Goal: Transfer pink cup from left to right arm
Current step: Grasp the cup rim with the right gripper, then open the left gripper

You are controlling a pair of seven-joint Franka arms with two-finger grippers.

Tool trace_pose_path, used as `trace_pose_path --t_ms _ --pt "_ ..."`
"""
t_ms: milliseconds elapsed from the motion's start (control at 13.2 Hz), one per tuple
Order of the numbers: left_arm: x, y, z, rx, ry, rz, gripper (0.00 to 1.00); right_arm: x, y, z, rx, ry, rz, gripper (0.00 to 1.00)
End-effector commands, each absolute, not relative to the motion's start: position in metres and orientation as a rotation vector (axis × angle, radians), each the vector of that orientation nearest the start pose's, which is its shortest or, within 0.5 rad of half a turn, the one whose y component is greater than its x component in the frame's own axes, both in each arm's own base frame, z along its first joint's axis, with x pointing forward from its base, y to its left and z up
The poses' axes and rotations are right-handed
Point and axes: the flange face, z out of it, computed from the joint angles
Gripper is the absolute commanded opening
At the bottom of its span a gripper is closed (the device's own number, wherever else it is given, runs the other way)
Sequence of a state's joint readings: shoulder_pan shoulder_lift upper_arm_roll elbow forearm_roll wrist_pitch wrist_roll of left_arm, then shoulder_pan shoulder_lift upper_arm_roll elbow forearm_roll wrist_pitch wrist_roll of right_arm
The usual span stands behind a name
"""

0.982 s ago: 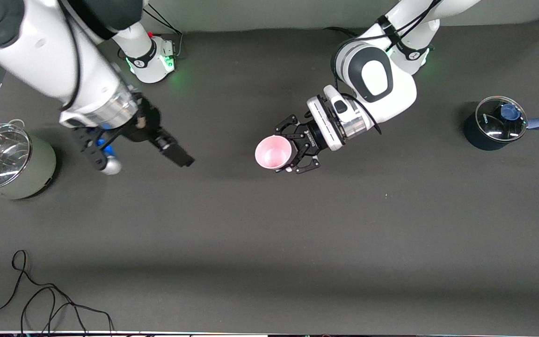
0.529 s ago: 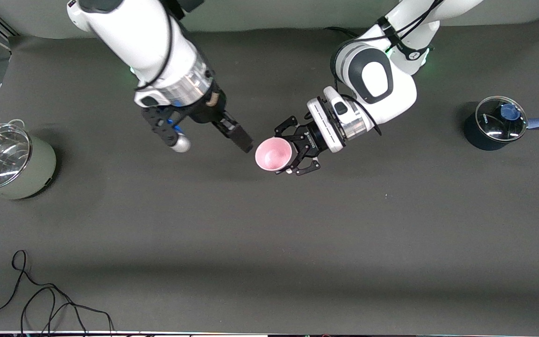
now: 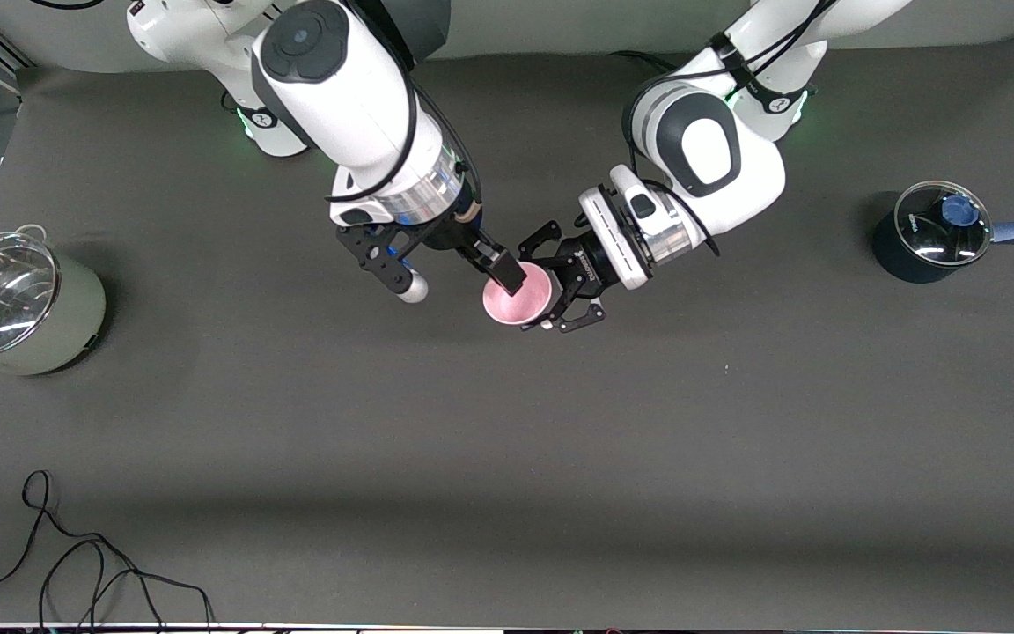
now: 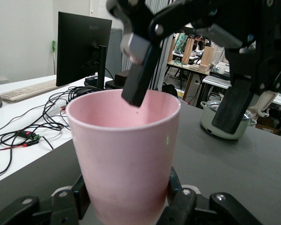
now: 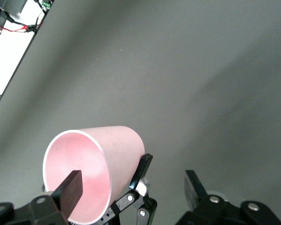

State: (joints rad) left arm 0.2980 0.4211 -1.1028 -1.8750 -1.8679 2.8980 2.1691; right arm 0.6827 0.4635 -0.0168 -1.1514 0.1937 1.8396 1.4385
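Note:
The pink cup (image 3: 520,306) is held off the table over its middle, with my left gripper (image 3: 551,291) shut on its lower part. In the left wrist view the cup (image 4: 124,150) fills the middle, with my left gripper (image 4: 129,197) clamped on both sides. My right gripper (image 3: 457,280) is open at the cup's mouth. One of its fingers (image 4: 139,79) dips into the mouth. The other finger (image 4: 232,110) stands outside, well apart from the wall. In the right wrist view the cup (image 5: 117,145) points its mouth at the camera, with my right gripper (image 5: 132,186) astride its rim.
A grey-green pot with a glass lid (image 3: 23,304) stands at the right arm's end of the table. A dark pot with a glass lid and blue handle (image 3: 929,233) stands at the left arm's end. A black cable (image 3: 76,563) lies near the front edge.
My right arm has swung from near the grey-green pot over to the cup, and one of its fingers is now at the cup's mouth. My left arm has held the cup still.

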Motion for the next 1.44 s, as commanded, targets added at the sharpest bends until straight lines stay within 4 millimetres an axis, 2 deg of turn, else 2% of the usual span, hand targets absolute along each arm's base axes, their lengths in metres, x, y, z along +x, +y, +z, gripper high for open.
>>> trace_pose_path --t_ms 0,76,453,604,680,831,907,1058,1133,1209,1360 --pt "0.511 -0.369 0.412 1.837 -0.958 1.209 0.32 0.549 0.462 0.561 -2.612 1.124 0.08 0.03" --pt "0.511 -0.369 0.412 1.837 -0.958 1.209 0.32 0.549 0.462 0.561 -2.613 1.122 0.08 0.0" --pt "0.511 -0.368 0.412 1.839 -0.955 1.209 0.33 0.547 0.464 0.562 -2.659 1.086 -0.001 0.0" --pt "0.512 -0.367 0.412 1.839 -0.955 1.211 0.43 0.547 0.462 0.564 -2.661 1.079 -0.006 0.0" --pt "0.512 -0.367 0.412 1.839 -0.955 1.211 0.43 0.548 0.461 0.565 -2.659 1.08 -0.009 0.0" --pt "0.512 -0.367 0.412 1.839 -0.957 1.211 0.59 0.552 0.454 0.571 -2.653 1.081 -0.009 0.0" --pt "0.512 -0.367 0.412 1.839 -0.957 1.211 0.62 0.554 0.448 0.574 -2.65 1.087 -0.013 0.0" --pt "0.513 -0.366 0.412 1.84 -0.956 1.212 0.77 0.558 0.429 0.594 -2.63 1.078 -0.035 0.0" --pt "0.513 -0.365 0.412 1.841 -0.955 1.213 0.8 0.559 0.419 0.599 -2.648 1.068 -0.017 0.0" --pt "0.513 -0.365 0.412 1.842 -0.953 1.212 0.91 0.566 0.401 0.6 -2.669 1.048 0.027 0.0" --pt "0.514 -0.365 0.413 1.842 -0.95 1.214 0.99 0.571 0.368 0.618 -2.688 0.972 0.057 0.0"
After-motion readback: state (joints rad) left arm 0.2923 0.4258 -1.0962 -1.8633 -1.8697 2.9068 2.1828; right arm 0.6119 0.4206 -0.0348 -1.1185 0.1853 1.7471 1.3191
